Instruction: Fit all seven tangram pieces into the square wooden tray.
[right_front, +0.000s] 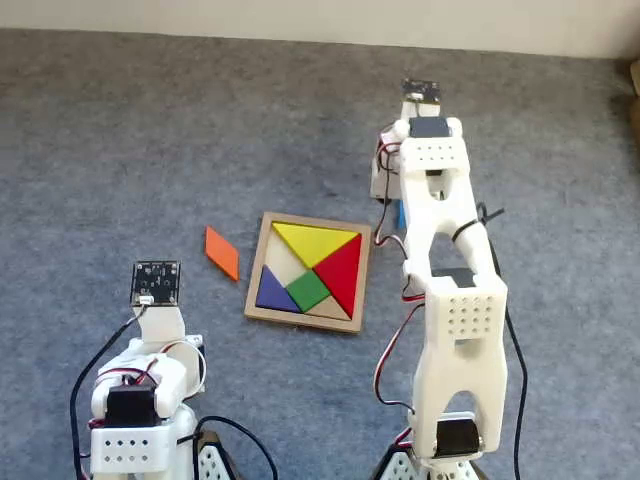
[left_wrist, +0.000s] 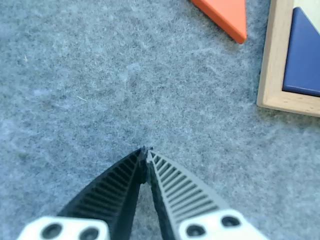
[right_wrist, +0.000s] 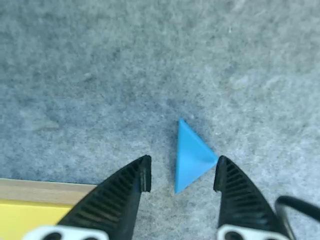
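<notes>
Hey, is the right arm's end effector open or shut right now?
Open. In the right wrist view, the right end effector has its fingers apart, with the light blue triangle lying on the carpet between them.

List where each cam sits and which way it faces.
High: fixed above the table, looking down; shows left arm, right arm, tray, orange piece.
Left wrist: on the left arm, looking down past its shut left hand.
Right wrist: on the right arm, looking down past its open right hand, set around a light blue triangle.
Shared: both wrist views catch the tray's edge; high and left wrist share the orange piece.
</notes>
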